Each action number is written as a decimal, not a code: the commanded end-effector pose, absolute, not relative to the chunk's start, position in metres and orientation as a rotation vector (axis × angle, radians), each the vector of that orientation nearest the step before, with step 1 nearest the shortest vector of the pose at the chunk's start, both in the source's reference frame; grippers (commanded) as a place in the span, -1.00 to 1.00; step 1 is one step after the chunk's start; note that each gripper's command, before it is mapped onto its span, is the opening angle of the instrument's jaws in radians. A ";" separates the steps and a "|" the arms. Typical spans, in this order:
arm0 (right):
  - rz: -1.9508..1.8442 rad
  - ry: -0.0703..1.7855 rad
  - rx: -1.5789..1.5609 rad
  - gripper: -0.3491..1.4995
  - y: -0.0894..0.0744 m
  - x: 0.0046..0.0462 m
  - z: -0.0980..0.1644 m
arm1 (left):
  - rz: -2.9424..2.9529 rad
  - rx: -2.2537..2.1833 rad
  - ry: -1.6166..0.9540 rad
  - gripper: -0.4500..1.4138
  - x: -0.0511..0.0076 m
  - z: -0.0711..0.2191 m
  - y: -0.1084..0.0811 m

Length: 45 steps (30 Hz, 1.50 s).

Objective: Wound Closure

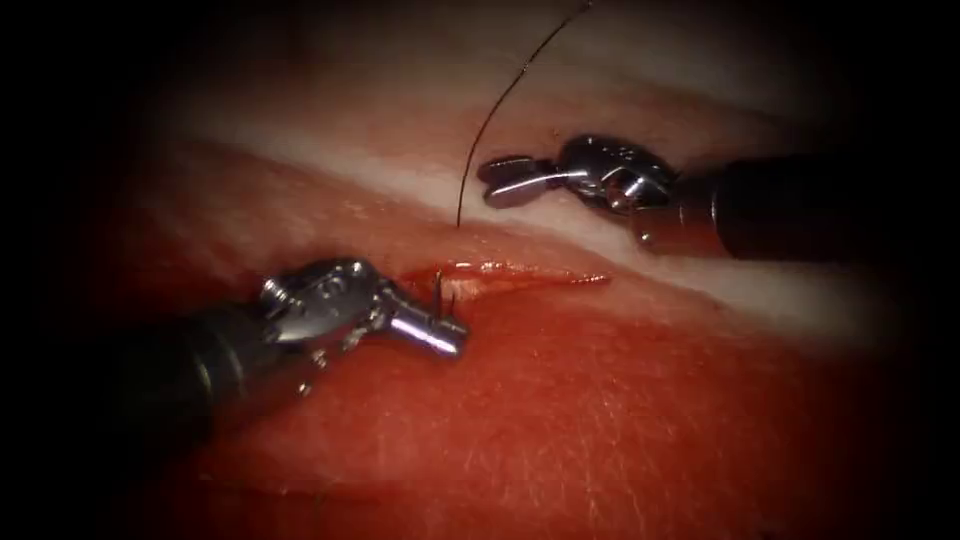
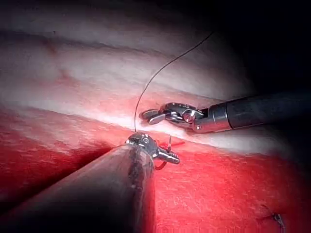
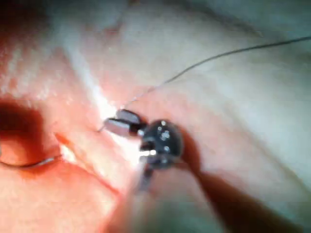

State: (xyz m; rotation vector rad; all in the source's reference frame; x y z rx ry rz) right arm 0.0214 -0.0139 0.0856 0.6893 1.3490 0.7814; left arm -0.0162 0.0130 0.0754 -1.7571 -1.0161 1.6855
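Note:
The cut (image 1: 520, 277) runs across the tissue (image 1: 600, 420), wet with red fluid. My left tool (image 1: 452, 334) lies at the cut's left end, jaws shut on the needle (image 1: 438, 290). A short stretch of the needle stands up out of the tissue beside the jaws; more of its curve is in the open below the jaws. The left wrist view shows the same grip (image 2: 171, 156) with the needle (image 2: 169, 143) pointing up. My right tool (image 1: 498, 180) hovers above the cut's far edge, jaws slightly open, holding nothing. The thread (image 1: 490, 120) curves down from the top and enters the tissue just left of the right tool's jaws.
Pale fatty tissue (image 1: 380, 170) forms a band behind the cut. The thread (image 2: 165, 65) passes close by the right tool (image 2: 151, 116) in the left wrist view, and trails off past the right tool's jaws (image 3: 119, 124) in the right wrist view. A dark stitch mark (image 2: 278, 219) sits farther along.

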 end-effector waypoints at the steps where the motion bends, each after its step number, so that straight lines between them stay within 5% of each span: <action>1: 0.790 1.349 0.700 -0.22 -0.014 0.0222 0.086 | 1.716 -1.790 -0.987 -1.00 -0.0167 0.076 0.013; 22: 0.882 1.303 0.764 -0.24 -0.018 0.0194 0.080 | 2.185 -1.992 -0.237 -1.00 -0.0159 0.074 0.018; 28: 0.905 1.327 0.734 -0.06 -0.019 0.0177 0.080 | 2.233 -1.982 -0.086 -1.00 -0.0153 0.074 0.021; 37: 0.920 1.318 0.725 0.14 -0.019 0.0174 0.080 | 2.226 -1.994 -0.005 -1.00 -0.0154 0.074 0.023; 45: 0.922 1.317 0.726 0.13 -0.018 0.0174 0.079 | 2.240 -2.003 0.039 -1.00 -0.0157 0.074 0.024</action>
